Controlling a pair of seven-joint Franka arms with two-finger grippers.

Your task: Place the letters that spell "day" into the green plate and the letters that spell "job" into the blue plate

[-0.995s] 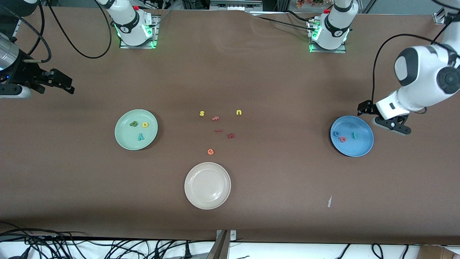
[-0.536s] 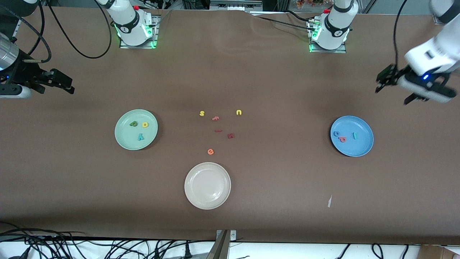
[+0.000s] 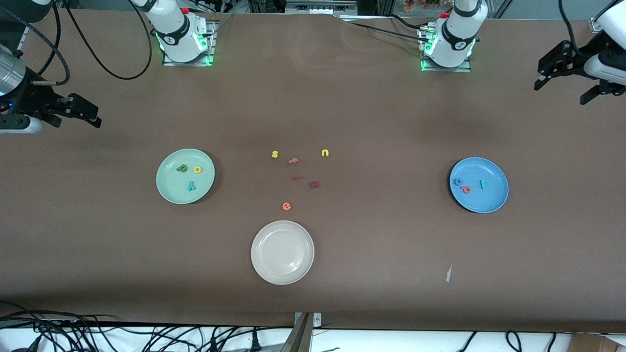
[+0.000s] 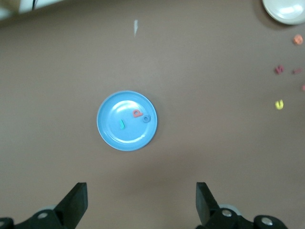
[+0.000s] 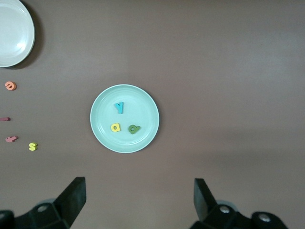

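The green plate (image 3: 171, 189) lies toward the right arm's end of the table. It holds a dark green d (image 3: 181, 168), a yellow a (image 3: 197, 169) and a teal y (image 3: 191, 186). The blue plate (image 3: 490, 200) lies toward the left arm's end. In it are a blue o (image 3: 458, 182), a salmon b (image 3: 466, 189) and a teal j (image 3: 482, 184). My left gripper (image 3: 561, 93) hangs open and empty over bare table at its end, well apart from the blue plate (image 4: 114, 138). My right gripper (image 3: 90, 115) waits open and empty over bare table at its end, looking down on the green plate (image 5: 143, 102).
A cream-white plate (image 3: 264, 269) lies nearest the front camera, mid-table. Loose letters lie between the plates: a yellow s (image 3: 275, 154), a salmon f (image 3: 293, 160), a yellow u (image 3: 325, 153), two dark red pieces (image 3: 314, 185) and an orange e (image 3: 286, 207). A white scrap (image 3: 448, 274) lies on the table.
My left arm has swung up and away from beside the blue plate toward the table's corner by its base. The right arm and all letters stayed put.
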